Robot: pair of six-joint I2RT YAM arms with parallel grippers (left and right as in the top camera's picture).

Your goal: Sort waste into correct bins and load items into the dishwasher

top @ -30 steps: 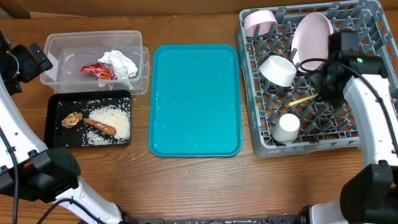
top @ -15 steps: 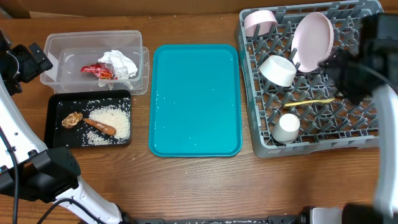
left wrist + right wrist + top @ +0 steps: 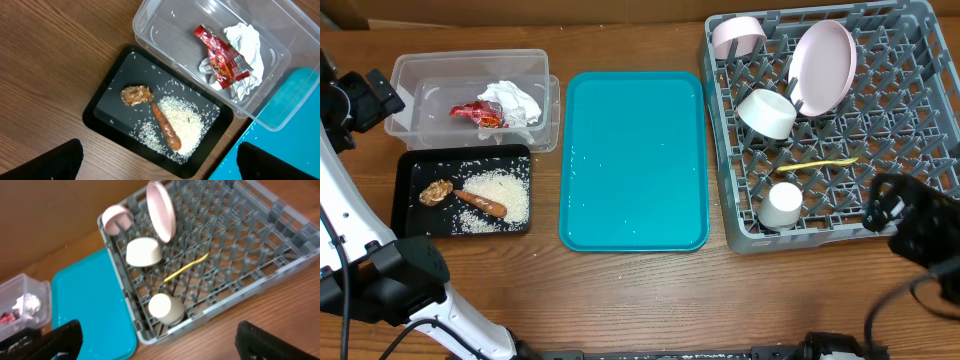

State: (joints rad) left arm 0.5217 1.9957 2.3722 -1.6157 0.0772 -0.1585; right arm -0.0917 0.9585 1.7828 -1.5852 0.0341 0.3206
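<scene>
The right hand, spread and empty, has pulled back off the rack, leaving the spoon lying on its grid floor. The left hand hangs spread too. Loading looks done.

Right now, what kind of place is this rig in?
Looks like a mock dish-clearing station on a wooden table, probably not a real kitchen: a grey dish rack holding dishes, plus a clear tub with trash and a black tray with food scraps.
</scene>
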